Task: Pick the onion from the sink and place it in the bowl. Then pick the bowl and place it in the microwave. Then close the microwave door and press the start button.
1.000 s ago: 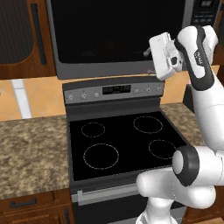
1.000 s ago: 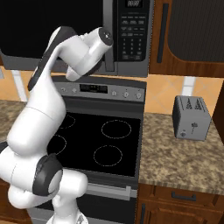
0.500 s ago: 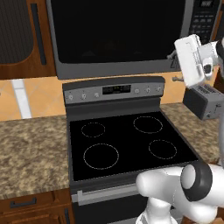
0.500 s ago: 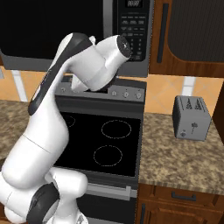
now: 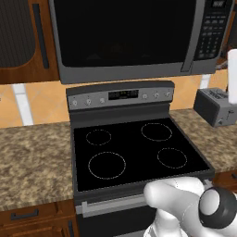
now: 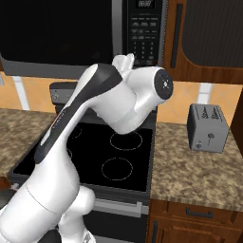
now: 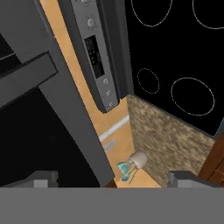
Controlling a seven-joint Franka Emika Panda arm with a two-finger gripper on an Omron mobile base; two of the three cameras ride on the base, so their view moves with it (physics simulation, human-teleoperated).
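The large dark grey over-range microwave (image 5: pixel 134 39) hangs above the stove, its wide door with black glass window (image 5: pixel 122 32) shut flush and the vertical grey handle bar (image 5: pixel 193 39) beside the button panel (image 5: pixel 214 30); with the door closed, only the start button appears left to do. The onion and bowl are presumably inside, though the dark glass hides them. In the hand view the two-finger gripper (image 7: pixel 111 178) looks past the microwave's grey underside, its dark finger tips (image 7: pixel 43 178) spread wide with nothing between them. The white arm (image 6: pixel 118 102) rises in front of the panel, probably to bring a fingertip toward the buttons; whether anything touches cannot be told.

Below lies the black glass cooktop (image 5: pixel 134 150) with four ringed burners, backed by a grey control strip (image 5: pixel 121 96). Speckled brown stone counters (image 5: pixel 34 159) flank it. A grey two-slot toaster (image 6: pixel 208 127) stands on the right counter, well apart from the arm. Dark wood cabinets (image 6: pixel 206 38) and an orange-tan backsplash (image 5: pixel 41 102) close the room.
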